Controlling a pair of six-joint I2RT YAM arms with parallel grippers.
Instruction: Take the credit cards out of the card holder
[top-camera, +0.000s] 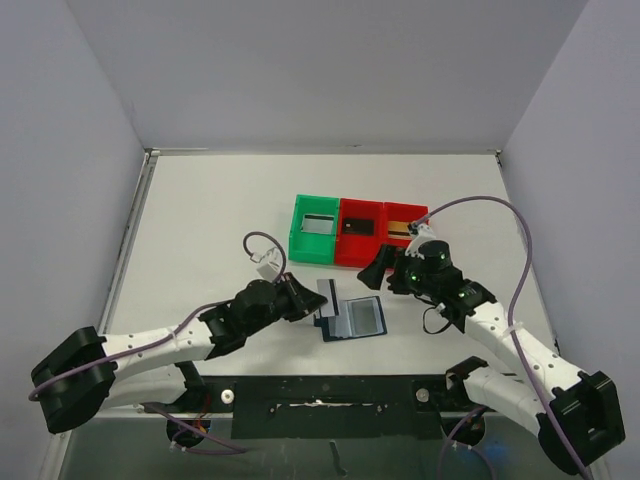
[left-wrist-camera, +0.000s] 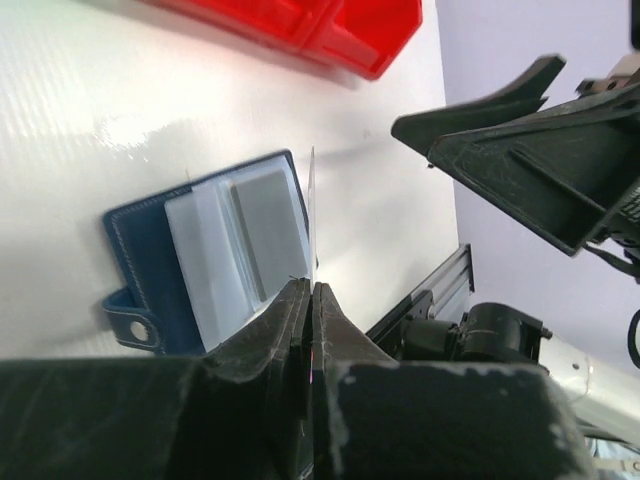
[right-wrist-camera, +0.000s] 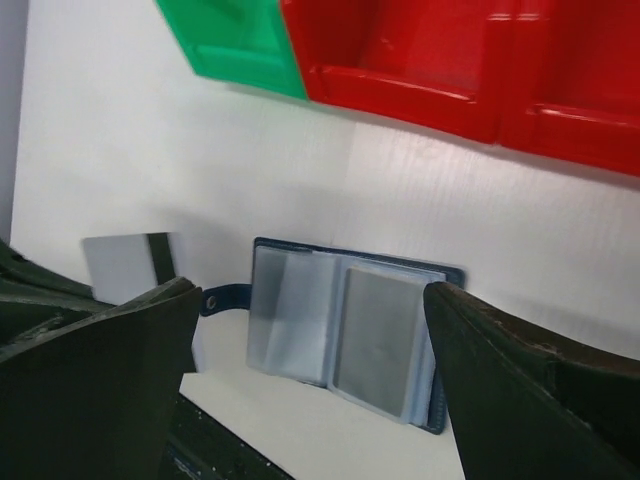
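The card holder (top-camera: 356, 318) lies open on the table, dark blue with pale clear pockets (left-wrist-camera: 215, 255). A grey credit card (right-wrist-camera: 378, 335) sits in its right pocket. My left gripper (top-camera: 310, 300) is at the holder's left edge, shut on a pale credit card with a dark stripe (top-camera: 325, 293). That card shows edge-on (left-wrist-camera: 312, 200) in the left wrist view and stands at the left (right-wrist-camera: 128, 265) in the right wrist view. My right gripper (top-camera: 385, 274) hovers just behind the holder, its fingers (right-wrist-camera: 100, 380) spread wide and holding nothing.
A green tray (top-camera: 315, 228) and two red trays (top-camera: 360, 232) stand in a row behind the holder. The green one holds a grey card, the middle one a black card, and the right one (top-camera: 403, 225) a gold-orange card. Grey walls enclose the table.
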